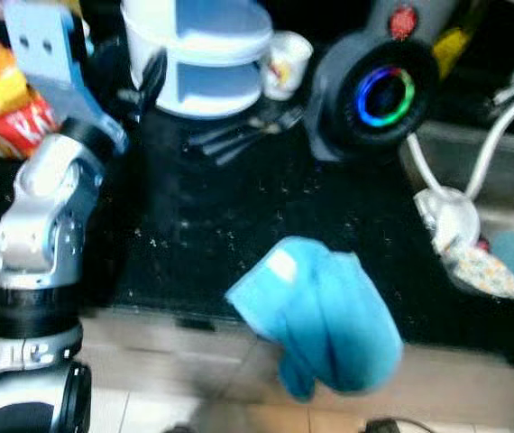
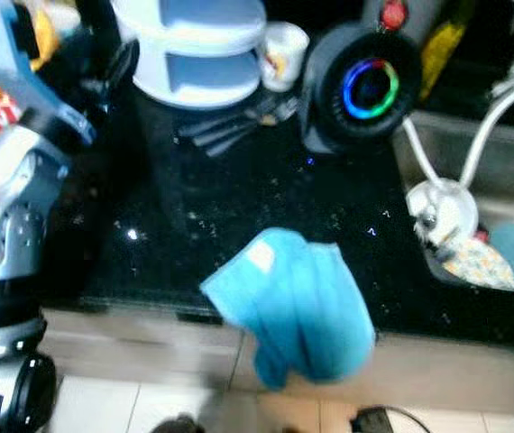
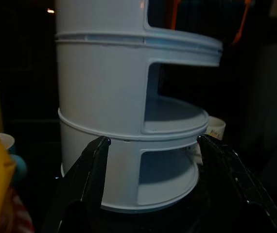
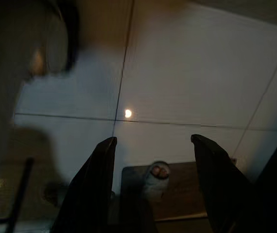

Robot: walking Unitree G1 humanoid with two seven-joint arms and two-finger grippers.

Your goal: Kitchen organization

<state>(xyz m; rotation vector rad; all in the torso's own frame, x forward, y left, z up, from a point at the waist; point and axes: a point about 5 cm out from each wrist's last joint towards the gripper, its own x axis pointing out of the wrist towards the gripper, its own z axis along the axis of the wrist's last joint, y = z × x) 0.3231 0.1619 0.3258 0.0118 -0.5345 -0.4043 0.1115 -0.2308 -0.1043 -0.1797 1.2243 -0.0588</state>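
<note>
Left hand [image 3: 150, 145] open wide, empty, facing white tiered rack [image 3: 129, 107] just ahead, fingers not touching it

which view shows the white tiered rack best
The left wrist view: the white tiered rack stands close and upright, its stacked shelves and cut-out openings plain, framed by the open left gripper. Both eye views catch it at the back of the dark counter, cropped and blurred. The right wrist view faces floor tiles.

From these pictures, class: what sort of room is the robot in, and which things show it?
Most likely a home kitchen: a black countertop beside a steel sink, forks and a cup on it, a blue cloth draped over its edge.
</note>
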